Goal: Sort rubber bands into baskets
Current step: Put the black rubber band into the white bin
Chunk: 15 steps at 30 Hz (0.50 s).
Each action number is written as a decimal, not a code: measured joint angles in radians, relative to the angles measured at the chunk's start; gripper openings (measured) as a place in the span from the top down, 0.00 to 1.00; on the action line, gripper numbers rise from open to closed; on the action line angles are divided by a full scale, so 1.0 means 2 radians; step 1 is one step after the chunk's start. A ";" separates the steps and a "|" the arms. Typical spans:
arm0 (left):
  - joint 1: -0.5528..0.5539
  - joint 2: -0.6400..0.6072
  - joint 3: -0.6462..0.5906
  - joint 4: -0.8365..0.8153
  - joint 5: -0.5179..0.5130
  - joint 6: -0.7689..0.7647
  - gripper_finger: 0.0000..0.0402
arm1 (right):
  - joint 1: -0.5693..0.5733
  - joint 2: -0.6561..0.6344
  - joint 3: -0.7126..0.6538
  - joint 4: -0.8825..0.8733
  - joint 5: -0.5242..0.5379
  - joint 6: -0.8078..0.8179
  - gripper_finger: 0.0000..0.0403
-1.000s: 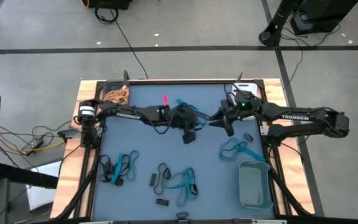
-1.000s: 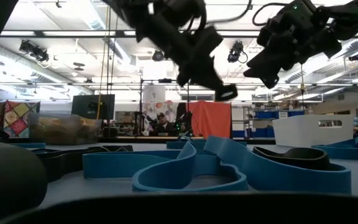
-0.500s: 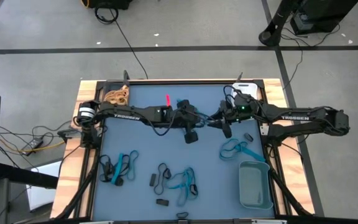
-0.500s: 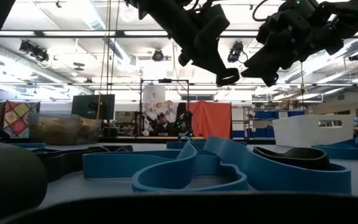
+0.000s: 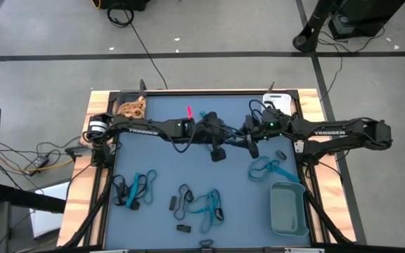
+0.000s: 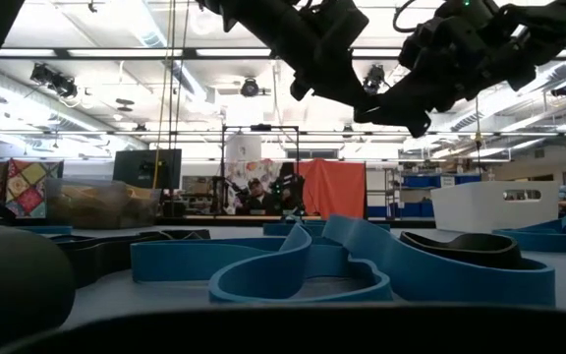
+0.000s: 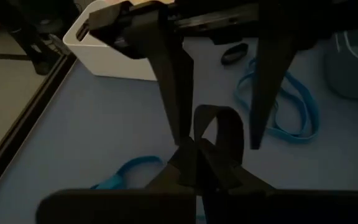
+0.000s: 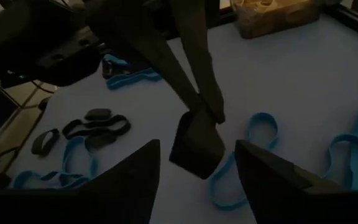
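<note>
My left gripper [image 5: 218, 150] is shut on a black rubber band [image 7: 219, 130] above the middle of the table. My right gripper [image 5: 248, 143] is open and faces it; its two fingers [image 7: 174, 93] stand on either side of the band's loop, and I cannot tell whether they touch it. A dark basket [image 5: 132, 107] with tan bands stands at the far left corner, a white basket [image 5: 278, 104] at the far right, and a grey-teal basket [image 5: 288, 209] at the near right. Blue and black bands [image 5: 204, 204] lie loose on the mat. My left gripper pinches the black band by one end [image 7: 197, 152] between its two fingers. The fingers reach down at a slant toward the table's right side. The rest of the band stands out past the fingertips as an open loop [image 7: 224, 121], lifted clear of the table.
Blue bands lie near the grey-teal basket [image 5: 268, 169] and at the near left [image 5: 139, 188]. Small black bands lie near the front edge [image 5: 183, 228] and beside the right arm [image 5: 280, 154]. A pink tag sticks up from my left arm.
My left gripper has risen with the black band and gone a little toward the table's right. My right gripper has come toward it from the right, so that its open fingers now stand on either side of the band's loop.
</note>
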 joint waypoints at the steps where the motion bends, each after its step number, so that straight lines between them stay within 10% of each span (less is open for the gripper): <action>1: 0.000 0.000 0.000 0.000 0.000 0.000 0.99 | -0.001 0.001 0.000 0.002 0.000 0.000 0.49; 9: 0.001 -0.001 0.000 -0.018 -0.002 0.008 0.98 | -0.005 0.002 0.000 -0.008 -0.015 -0.015 0.95; 15: 0.003 -0.015 0.000 -0.059 -0.007 0.012 0.91 | -0.019 0.001 0.000 -0.009 -0.010 0.013 0.98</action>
